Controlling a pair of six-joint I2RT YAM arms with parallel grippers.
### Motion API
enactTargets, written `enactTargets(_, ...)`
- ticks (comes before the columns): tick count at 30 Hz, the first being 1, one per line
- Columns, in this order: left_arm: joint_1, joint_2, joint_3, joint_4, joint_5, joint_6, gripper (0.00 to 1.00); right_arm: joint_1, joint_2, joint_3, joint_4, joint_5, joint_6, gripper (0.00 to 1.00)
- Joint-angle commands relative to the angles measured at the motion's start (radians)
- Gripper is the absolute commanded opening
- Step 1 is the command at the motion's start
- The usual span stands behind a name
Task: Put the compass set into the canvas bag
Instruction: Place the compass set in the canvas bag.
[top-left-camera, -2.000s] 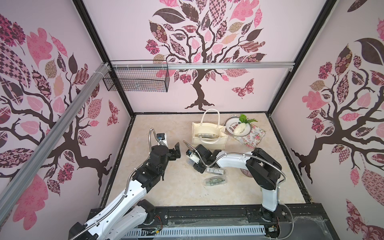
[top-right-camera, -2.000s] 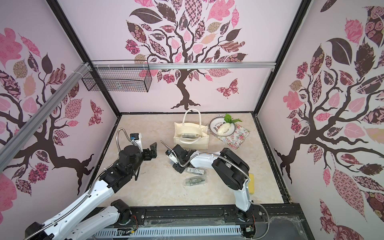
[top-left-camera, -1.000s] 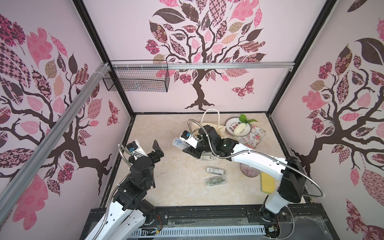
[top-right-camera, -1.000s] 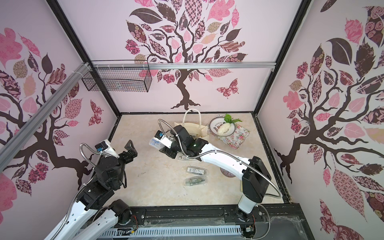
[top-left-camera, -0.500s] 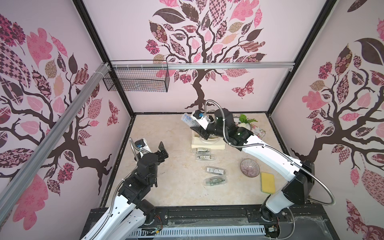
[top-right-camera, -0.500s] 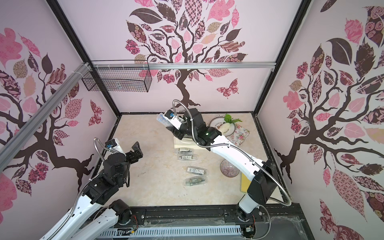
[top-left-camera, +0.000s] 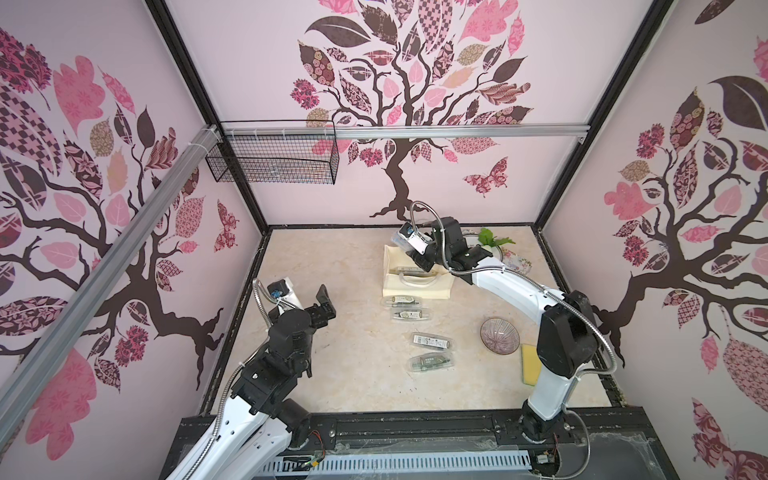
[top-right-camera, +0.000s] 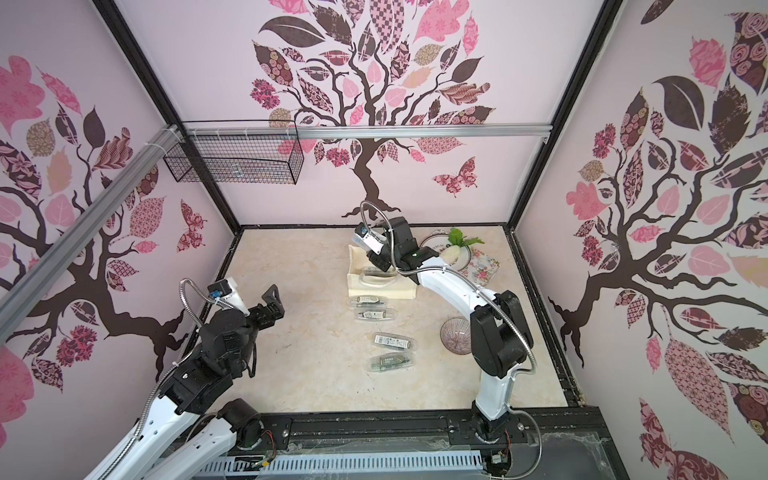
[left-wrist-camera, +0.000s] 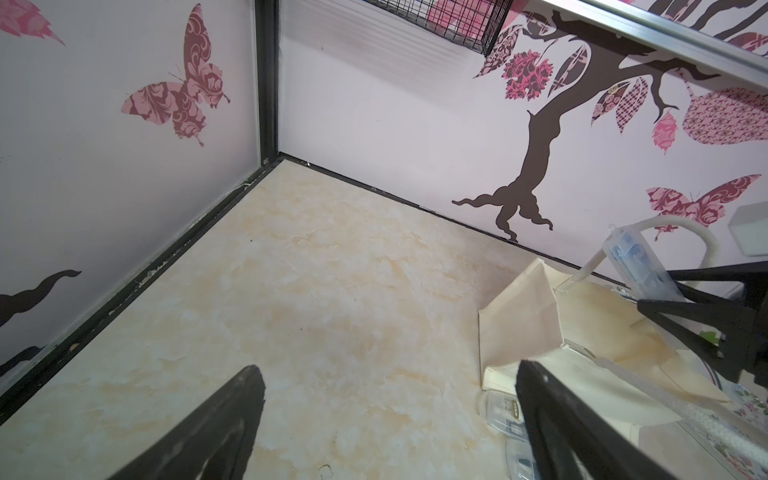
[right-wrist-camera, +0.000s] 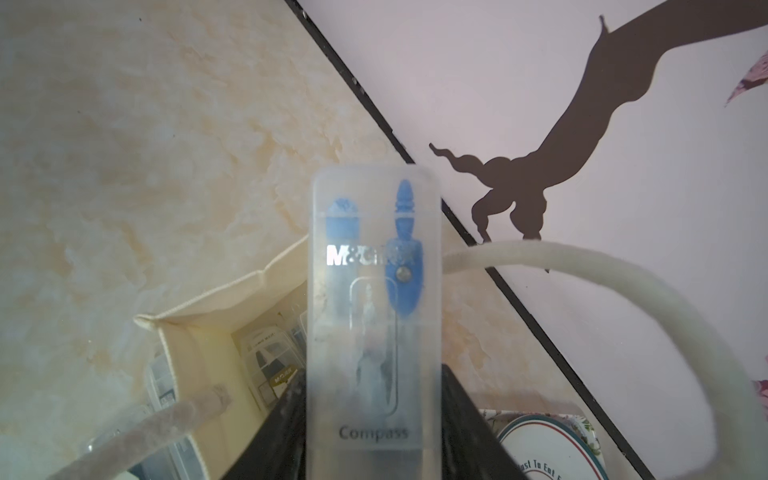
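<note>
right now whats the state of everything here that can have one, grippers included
canvas bag, mouth open, several cases lying inside
compass set, case closed, held over the canvas bag, not yet inside
right gripper, shut on the compass set
left gripper, open, empty
cases on the table, four, lying flat outside the canvas bag

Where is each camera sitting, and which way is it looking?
Top views: high at the front, looking down over the table, canvas bag, left arm and right arm.
Left wrist: on the left arm, facing the back corner past the open left gripper.
Right wrist: looks along the right gripper clamping the compass set over the bag.
Shared: both wrist views show that set and bag.
</note>
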Motion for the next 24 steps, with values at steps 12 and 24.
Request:
enactTargets(12, 0.002, 0.049, 0.003, 0.032, 0.055, 0.011, 0.97, -0.024, 0.1, -0.014, -0.087, -0.03, -0.194, 0.42)
enactTargets(24, 0.002, 0.056, 0.003, 0.031, 0.068, 0.005, 0.97, -0.023, 0.212, 0.071, -0.135, 0.035, -0.232, 0.44)
